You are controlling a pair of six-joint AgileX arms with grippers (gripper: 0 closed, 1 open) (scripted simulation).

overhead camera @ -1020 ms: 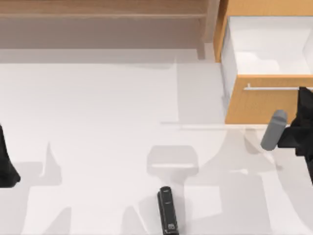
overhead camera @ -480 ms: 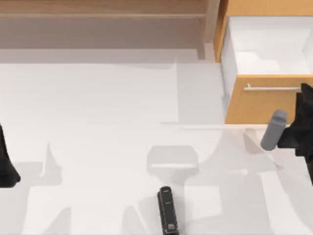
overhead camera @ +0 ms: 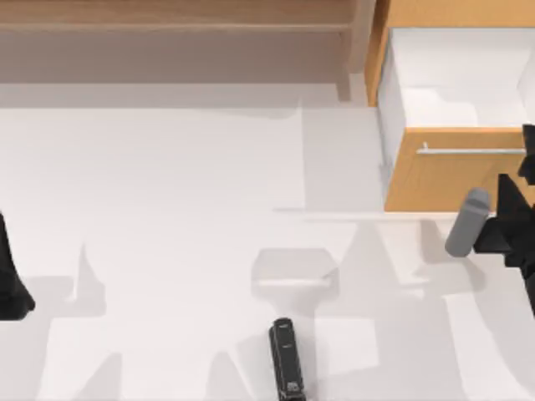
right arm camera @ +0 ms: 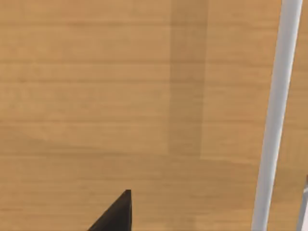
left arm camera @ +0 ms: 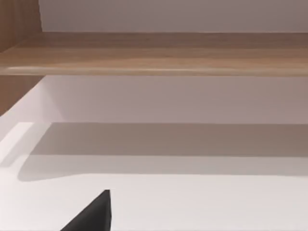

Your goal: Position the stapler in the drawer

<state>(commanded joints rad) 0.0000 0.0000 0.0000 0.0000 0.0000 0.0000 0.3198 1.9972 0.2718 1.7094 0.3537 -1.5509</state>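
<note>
The stapler point(overhead camera: 287, 362) lay flat at the near edge of the white table point(overhead camera: 167, 217), well apart from the drawer point(overhead camera: 456, 180), which stood pulled open at the far right, its white inside bare. My right gripper point(overhead camera: 520, 188) hovered just beside the drawer's silver handle point(overhead camera: 468, 151); whether its jaws were wide or closed I could not tell, nor for my left gripper point(overhead camera: 10, 280), parked at the left edge. I judged the stapler rigid, light and smooth-cased, best pinched across its narrow sides at mid-length. A wooden shelf unit point(overhead camera: 175, 25) lined the far side.
</note>
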